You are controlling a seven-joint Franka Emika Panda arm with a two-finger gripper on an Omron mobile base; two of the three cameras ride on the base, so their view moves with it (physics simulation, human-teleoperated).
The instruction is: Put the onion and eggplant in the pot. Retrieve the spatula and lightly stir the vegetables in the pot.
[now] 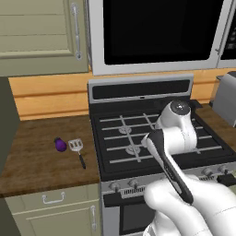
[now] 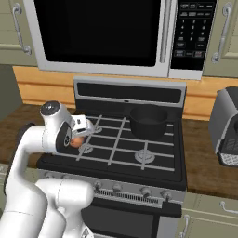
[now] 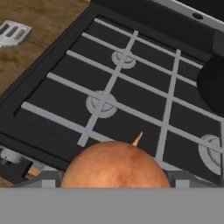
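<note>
Closest to my hand camera, the onion (image 3: pixel 114 165) sat large and orange-tan at the bottom of the picture, a small pointed tip rising from its top. From the right base camera I saw the gripper (image 2: pixel 77 140) closed around it, the onion showing as a small orange spot under the white wrist, held above the front left part of the stove (image 2: pixel 121 153). I judged it was carried high so it could pass over the grates without catching.

Beyond the onion lay the black cooktop with its grey grates and round burners. Farther back and to the right stood the pot (image 2: pixel 148 122), black and round, on the rear right burner, its mouth open and apparently still without vegetables. I judged the onion needed to travel back and to the right before being let go over it.

Off to the left, on the wooden counter (image 1: pixel 41 152), the purple eggplant (image 1: pixel 60 144) rested just beside the spatula (image 1: pixel 77 150), whose silver slotted head pointed away from me and whose black handle pointed toward me. Both waited well apart from the pot, within reach for later steps.

Farthest back, a microwave (image 2: pixel 100 32) hung above the stove.
</note>
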